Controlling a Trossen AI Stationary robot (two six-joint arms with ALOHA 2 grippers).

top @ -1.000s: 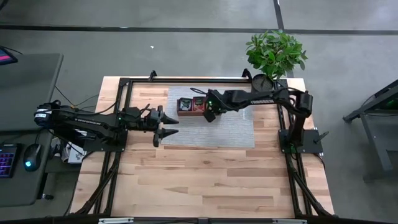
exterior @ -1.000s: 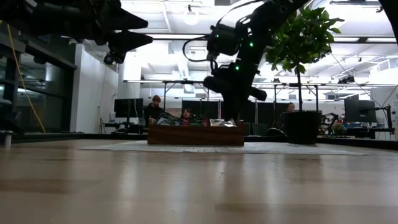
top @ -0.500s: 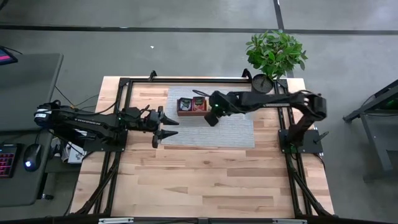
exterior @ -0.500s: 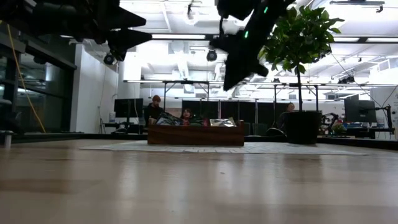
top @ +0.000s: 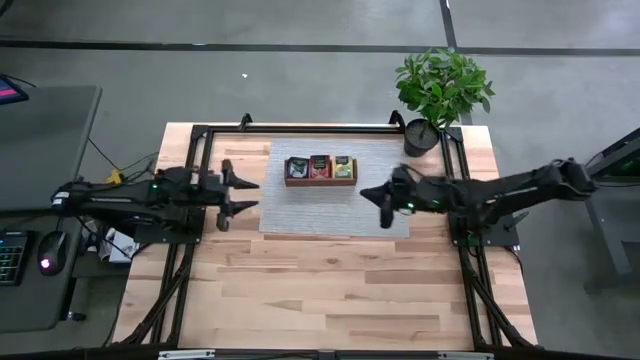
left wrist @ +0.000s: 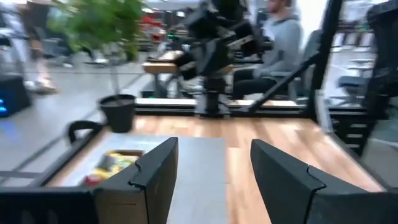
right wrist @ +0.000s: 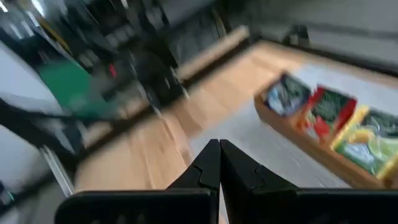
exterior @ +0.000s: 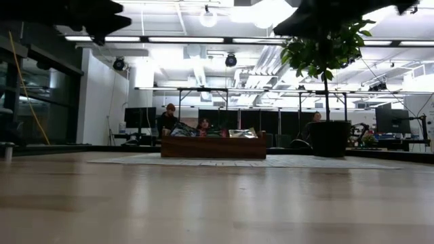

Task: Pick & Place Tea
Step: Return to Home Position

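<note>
Tea packets (top: 319,167) fill the wooden tray's (top: 320,184) three compartments on the grey mat (top: 330,215). Left hand (left wrist: 214,149) hovers beside the mat's left edge, fingers spread and empty. Right hand (right wrist: 217,152) hangs over the mat's right side, fingers pressed together, empty.

Ceiling strip lights (exterior: 196,39) blazed across the room and glared off the wooden table (exterior: 203,203). Seen from low down, the left arm (exterior: 81,13) and right arm (exterior: 339,10) were black silhouettes. From overhead, light fell evenly and shadows were faint.
</note>
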